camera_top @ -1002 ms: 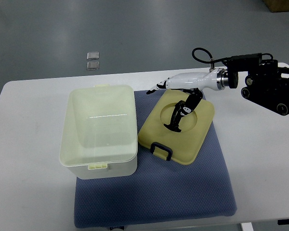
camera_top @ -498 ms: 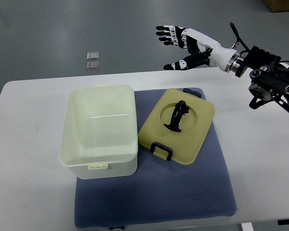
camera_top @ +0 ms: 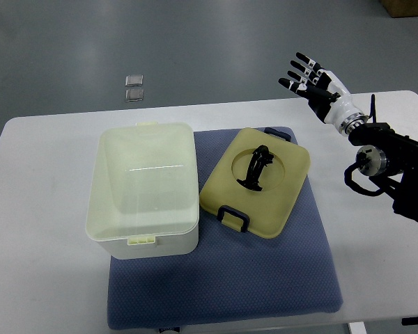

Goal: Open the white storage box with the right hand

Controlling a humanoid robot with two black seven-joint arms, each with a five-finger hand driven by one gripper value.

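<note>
The white storage box (camera_top: 143,189) stands open on the left part of a blue mat (camera_top: 265,271), its inside bare. Its pale yellow lid (camera_top: 282,188) lies flat on the mat just right of the box, with a black handle (camera_top: 256,169) in its round recess and a black latch (camera_top: 233,216) at its near edge. My right hand (camera_top: 311,78) is raised above the table's far right edge, well clear of the lid, fingers spread and holding nothing. The left arm does not show.
A white table (camera_top: 42,209) carries the mat. Two small clear squares (camera_top: 134,88) lie on the grey floor beyond the table. My right arm's black forearm (camera_top: 397,167) hangs over the table's right side.
My right hand let go of the lid's handle, rose off it, and swung back to the right. The lid stays flat on the mat beside the box.
</note>
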